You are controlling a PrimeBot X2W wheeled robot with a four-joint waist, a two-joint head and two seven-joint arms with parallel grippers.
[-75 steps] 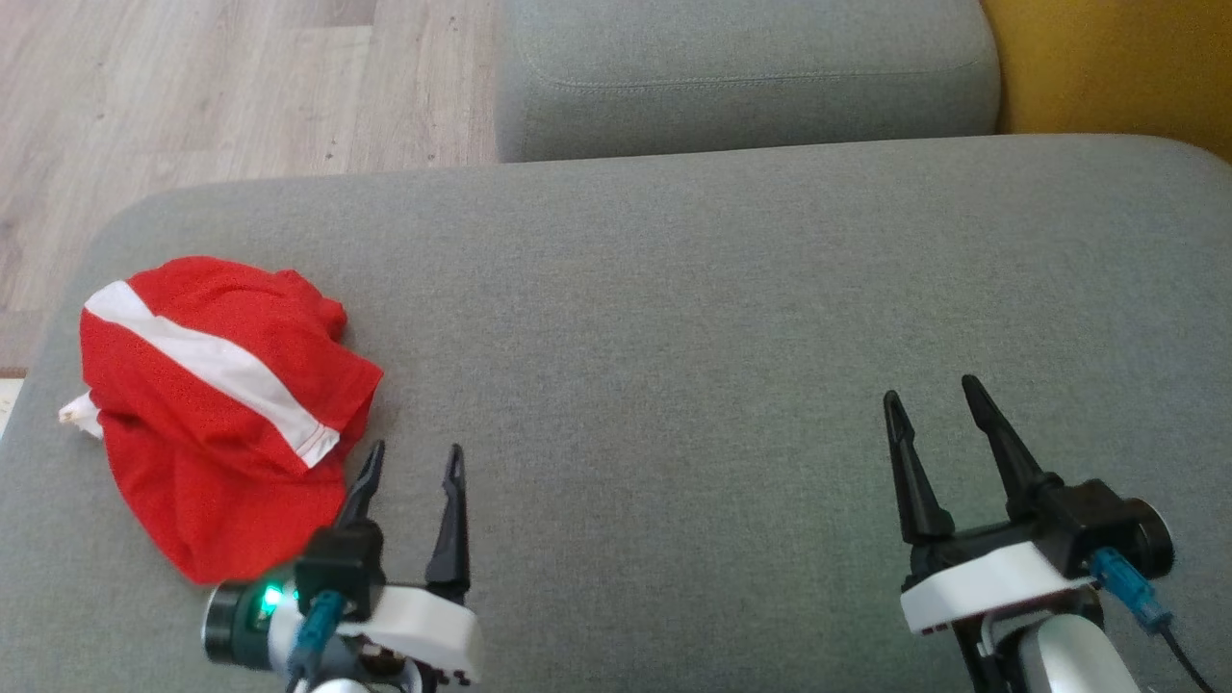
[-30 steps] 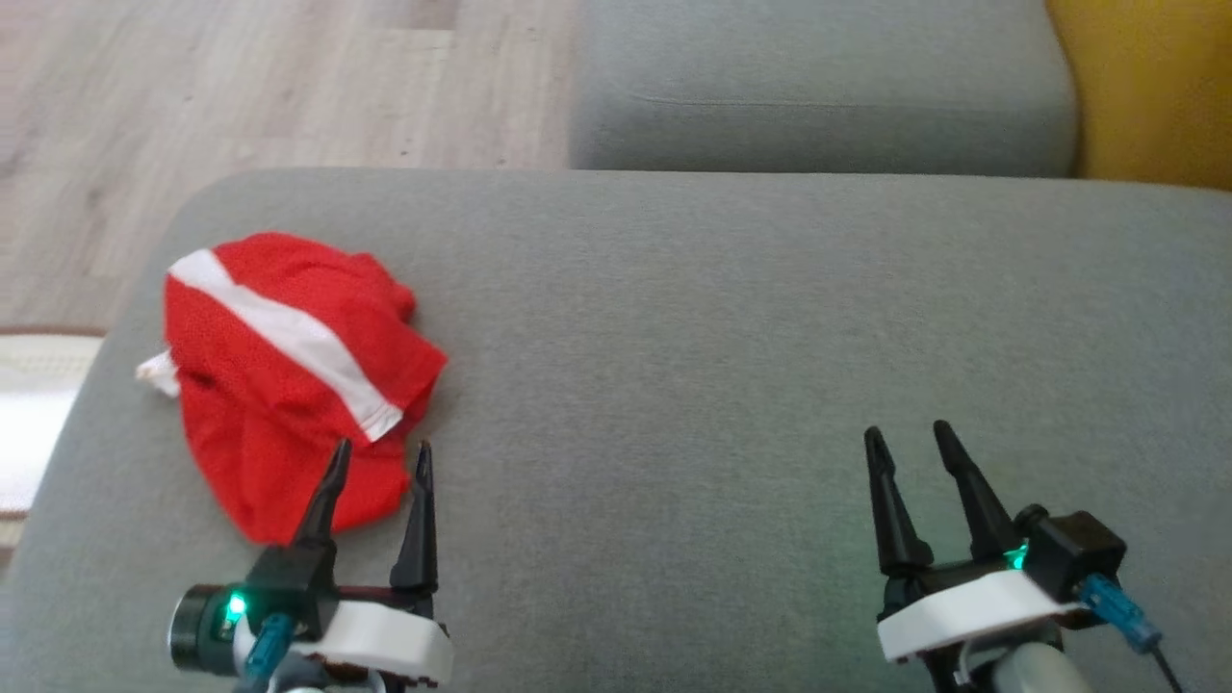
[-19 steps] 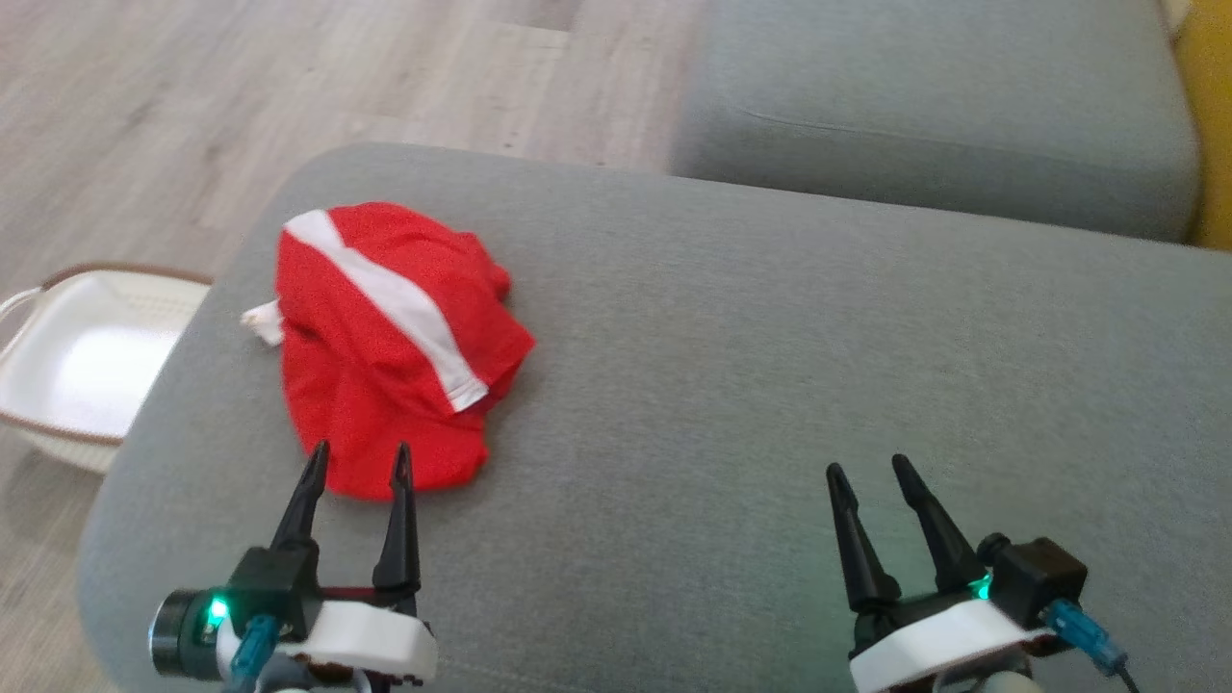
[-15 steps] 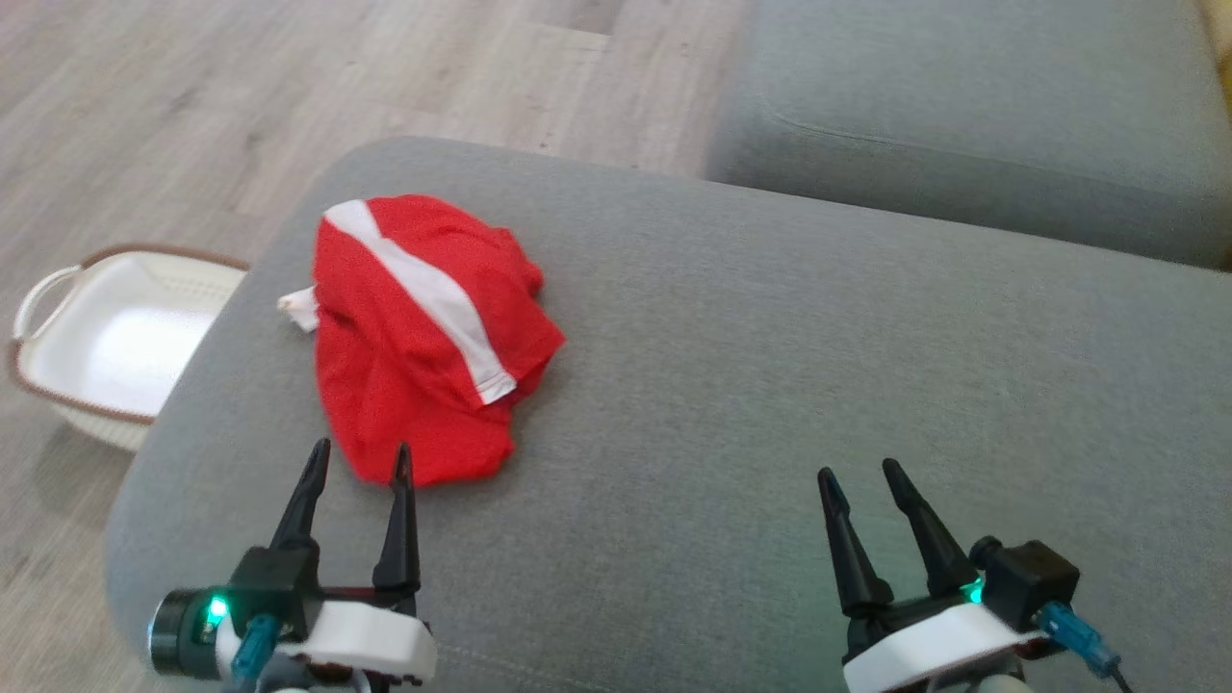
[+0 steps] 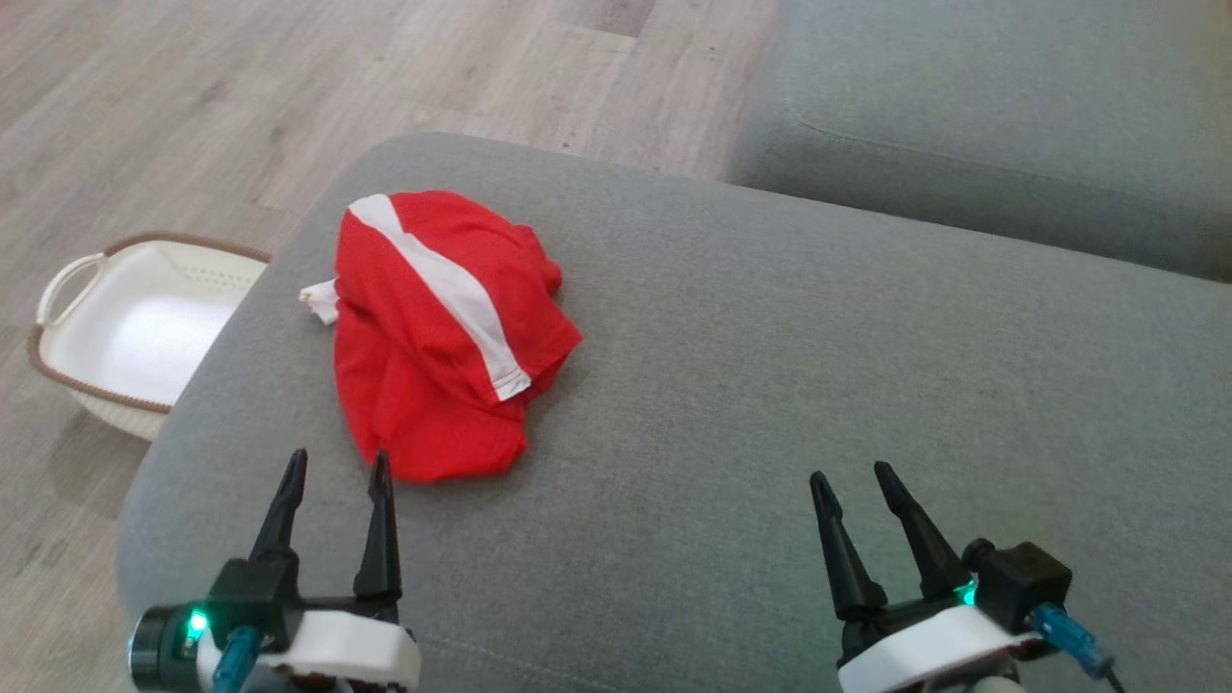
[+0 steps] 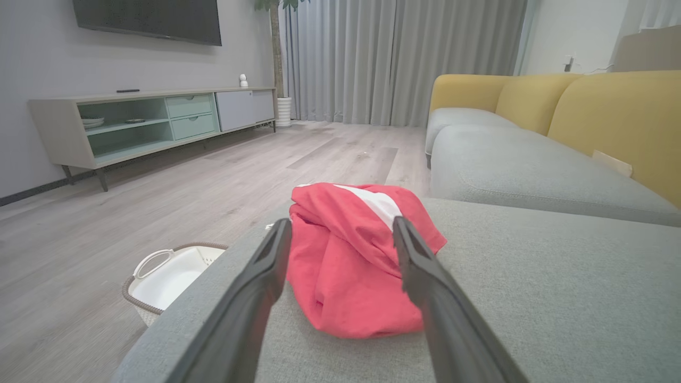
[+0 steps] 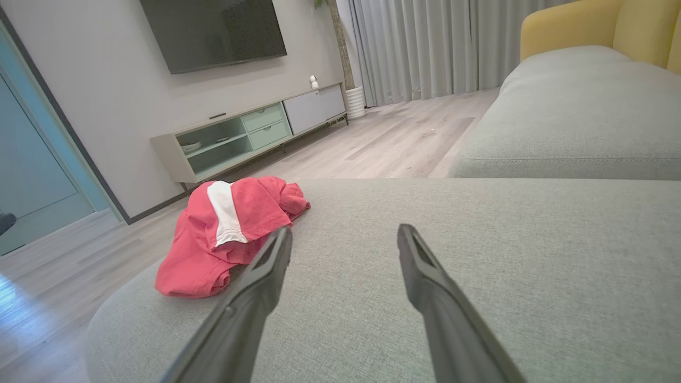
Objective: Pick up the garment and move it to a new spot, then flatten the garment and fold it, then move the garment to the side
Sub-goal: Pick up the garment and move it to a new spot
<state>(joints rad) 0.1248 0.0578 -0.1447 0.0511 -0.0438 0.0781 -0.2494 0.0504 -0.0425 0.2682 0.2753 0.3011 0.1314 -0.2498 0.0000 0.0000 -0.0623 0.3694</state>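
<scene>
The garment (image 5: 438, 332) is a red piece with a white stripe, lying crumpled near the left end of a grey sofa seat (image 5: 770, 366). It also shows in the left wrist view as the garment (image 6: 351, 266) and in the right wrist view as the garment (image 7: 223, 229). My left gripper (image 5: 337, 462) hovers open just short of the garment's near edge, nothing between its fingers. Far to the right, my right gripper (image 5: 852, 476) stands open over bare cushion. In each wrist view the two fingers are spread wide apart.
A white basket (image 5: 125, 332) with a brown rim sits on the wooden floor (image 5: 192, 115) by the sofa's left end. A second grey cushion (image 5: 1011, 125) lies beyond. Yellow backrests (image 6: 612, 117), a low TV cabinet (image 6: 149, 122) and curtains show further off.
The head camera has swung left, bringing the basket and more floor into view. Both grippers stay open. The garment lies as before.
</scene>
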